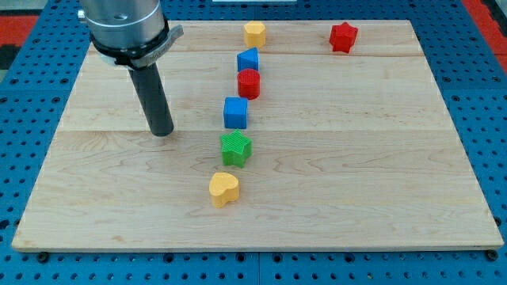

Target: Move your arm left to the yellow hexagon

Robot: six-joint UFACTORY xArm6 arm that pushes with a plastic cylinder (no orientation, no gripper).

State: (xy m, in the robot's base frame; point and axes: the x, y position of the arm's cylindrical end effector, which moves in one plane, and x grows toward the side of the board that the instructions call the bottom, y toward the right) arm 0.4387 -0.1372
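You see my tip point(162, 131) resting bare on the wooden board point(380, 190), holding nothing and touching no block, left of the blue cube point(235, 112), while the yellow hexagon point(254, 34) sits at the view's top edge, just above the blue block point(248, 60) and red cylinder point(249, 83).

Pale wooden surface point(380, 198) on blue pegboard | top edge: yellow hexagon point(254, 34), red star point(343, 37) | centre column, top to bottom: blue block point(248, 60), red cylinder point(249, 83), blue cube point(235, 112), green block point(235, 149), yellow heart point(223, 189) | my tip point(162, 131) on the wood, left of the blue cube, apart
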